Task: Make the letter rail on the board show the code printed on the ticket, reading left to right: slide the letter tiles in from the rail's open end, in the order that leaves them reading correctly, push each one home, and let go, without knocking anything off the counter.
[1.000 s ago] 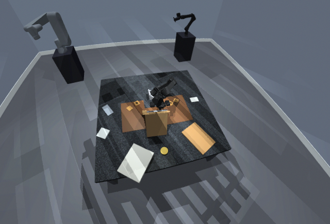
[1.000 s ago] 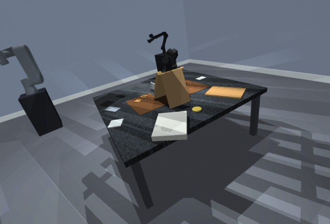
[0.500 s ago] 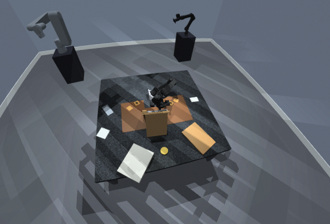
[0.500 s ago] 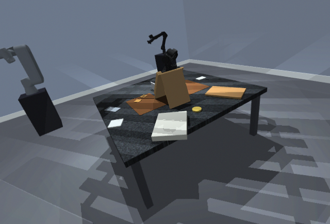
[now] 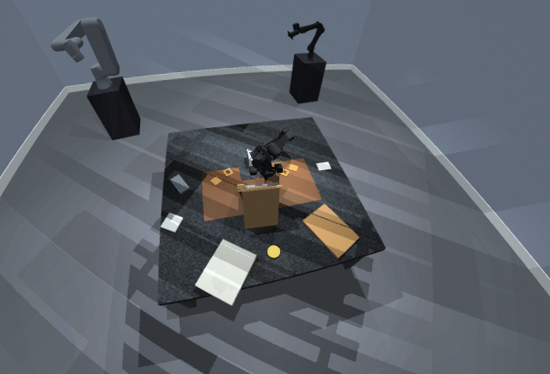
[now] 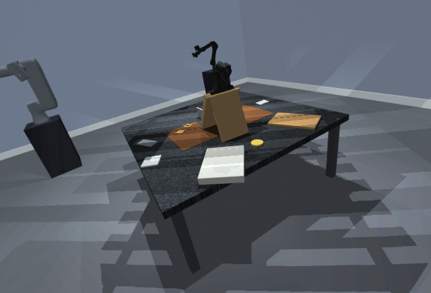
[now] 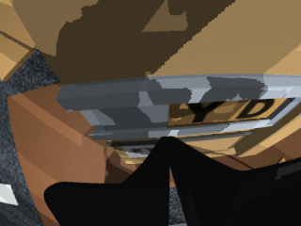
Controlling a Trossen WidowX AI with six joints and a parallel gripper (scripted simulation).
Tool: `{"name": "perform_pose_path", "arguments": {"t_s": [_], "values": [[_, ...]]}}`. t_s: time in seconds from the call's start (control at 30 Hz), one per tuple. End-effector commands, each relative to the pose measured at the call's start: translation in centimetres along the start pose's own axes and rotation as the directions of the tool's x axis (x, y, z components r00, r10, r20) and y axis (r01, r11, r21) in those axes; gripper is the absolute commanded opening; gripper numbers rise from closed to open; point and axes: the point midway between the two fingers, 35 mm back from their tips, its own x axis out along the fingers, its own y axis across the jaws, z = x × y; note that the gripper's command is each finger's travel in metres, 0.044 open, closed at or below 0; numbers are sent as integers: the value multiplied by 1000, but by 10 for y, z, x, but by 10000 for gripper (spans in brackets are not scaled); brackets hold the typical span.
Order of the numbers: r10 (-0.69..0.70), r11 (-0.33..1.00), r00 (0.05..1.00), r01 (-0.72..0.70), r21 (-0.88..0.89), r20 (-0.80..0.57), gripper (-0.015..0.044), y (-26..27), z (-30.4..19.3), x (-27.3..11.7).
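1. The letter rail runs across the board; the Y tile and D tile sit in it, reading "YD".
2. The gripper is closed, its tips together and holding nothing, in front of the rail; contact is unclear.
3. The step seems to be pushing tiles home: press Y's outer edge squarely, along the channel, gently enough not to skew it or shift the board.
4. Dark print on a pale label below is partly hidden, unreadable.
5. Farther out, the white slab shows no legible brand.
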Motion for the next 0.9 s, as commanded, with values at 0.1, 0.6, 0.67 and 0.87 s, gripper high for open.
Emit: {"name": "perform_pose_path", "arguments": {"t_s": [0.1, 0.6, 0.67, 0.87], "values": [[-4, 1000, 1000, 4, -5, -3, 0, 0, -5, -5], [-86, 380, 879, 464, -801, 468, 368, 27, -79, -98], [-100, 267, 854, 518, -813, 511, 420, 30, -88, -104], [-140, -40, 779, 613, -789, 611, 440, 37, -109, -116]]}}
